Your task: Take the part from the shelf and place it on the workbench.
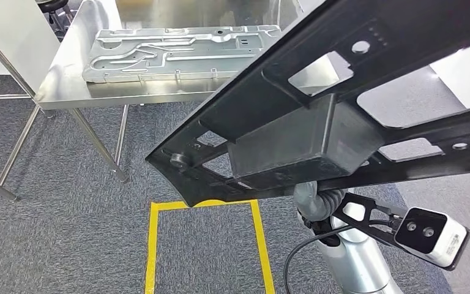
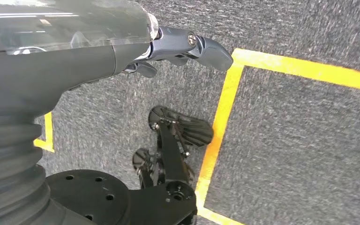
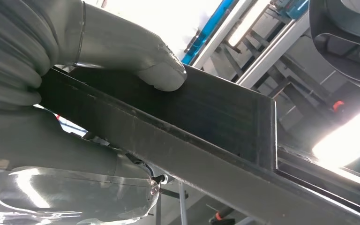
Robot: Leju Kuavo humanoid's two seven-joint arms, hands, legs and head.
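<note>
This looked like an industrial workshop or robot test floor. A stainless-steel desk (image 1: 67, 86) on thin metal legs carried a pressed metal panel (image 1: 177, 52). Grey carpet tiles (image 1: 55, 233) covered the floor, with a yellow tape rectangle (image 1: 153, 245) marking a standing spot. Steel roof beams (image 3: 281, 42) and bright overhead lights showed above.

The left hand (image 2: 122, 51) was seen above grey carpeted floor (image 2: 300, 140), nothing being held; its dark fingers (image 2: 201, 47) were extended toward a yellow tape line (image 2: 218, 122), by which a rectangle was marked out on the floor.
</note>
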